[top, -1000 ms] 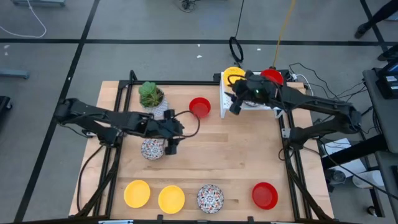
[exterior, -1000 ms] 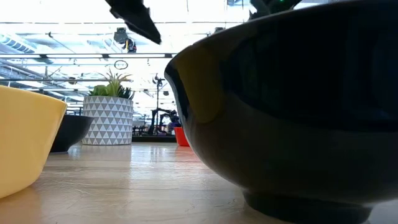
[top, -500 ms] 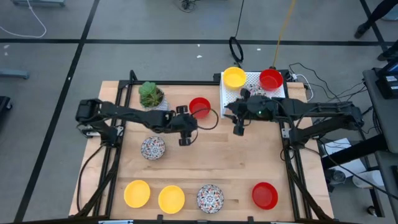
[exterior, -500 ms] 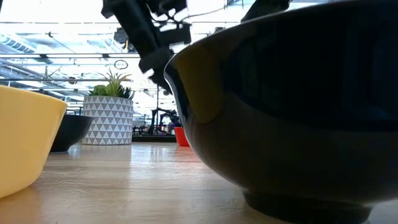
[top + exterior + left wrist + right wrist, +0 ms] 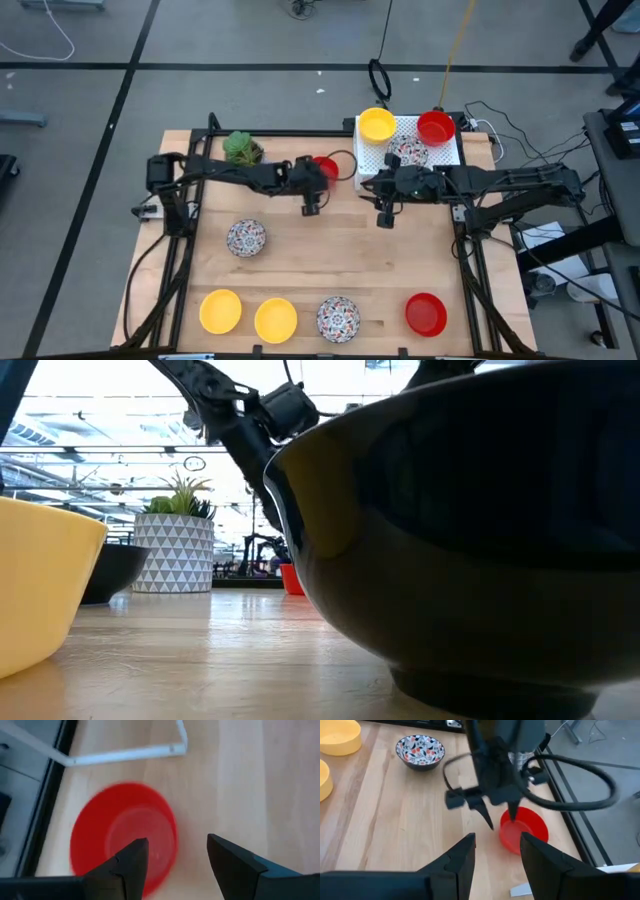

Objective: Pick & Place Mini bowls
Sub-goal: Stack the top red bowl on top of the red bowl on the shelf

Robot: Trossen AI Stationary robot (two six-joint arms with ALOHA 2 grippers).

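While my left claw hung half open and empty just beside the red bowl at the far middle of the table, bare wood lay open all around it. My right claw hovered parted and empty too, near the corner of the white rack, well apart from the left one. That rack held a yellow bowl, a red bowl and a patterned bowl. The red bowl under my left claw was glossy, round and upright. Along the near edge sat two yellow bowls, a patterned one and a red one.
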